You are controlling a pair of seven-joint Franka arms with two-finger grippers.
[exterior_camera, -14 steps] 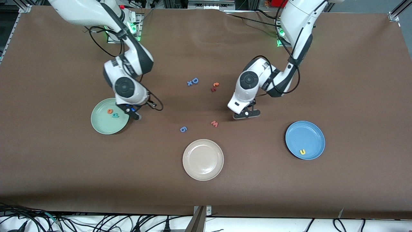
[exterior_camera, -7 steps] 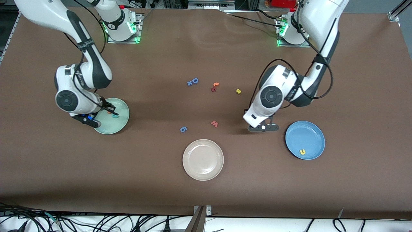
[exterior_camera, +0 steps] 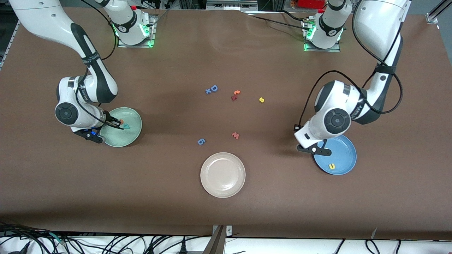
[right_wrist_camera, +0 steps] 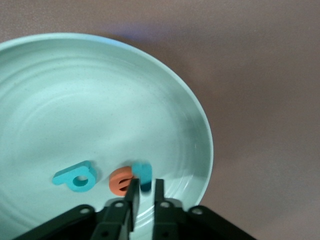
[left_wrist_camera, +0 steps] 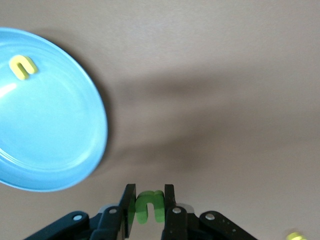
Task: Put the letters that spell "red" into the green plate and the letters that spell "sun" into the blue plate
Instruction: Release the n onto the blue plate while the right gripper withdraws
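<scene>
Left gripper [left_wrist_camera: 146, 212] has its fingers pinched on the green n [left_wrist_camera: 148, 205], hanging over the cloth just short of the blue plate [exterior_camera: 344, 158] at the edge toward the white plate [exterior_camera: 222, 174]. A yellow u [exterior_camera: 332, 166] lies in the blue plate; the yellow s [exterior_camera: 261, 100] sits well apart on the cloth. Right gripper [right_wrist_camera: 145, 200], jaws narrowly parted and just letting go of the teal r, hovers over the green plate [exterior_camera: 132, 135], where the teal d [right_wrist_camera: 76, 176] and orange e [right_wrist_camera: 120, 181] rest.

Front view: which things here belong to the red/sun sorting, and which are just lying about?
Job: green plate with d, e; r just leaving right hand; blue plate with u; n in left hand; s.

Lying about: white plate, D, x, t, w, g.
</scene>
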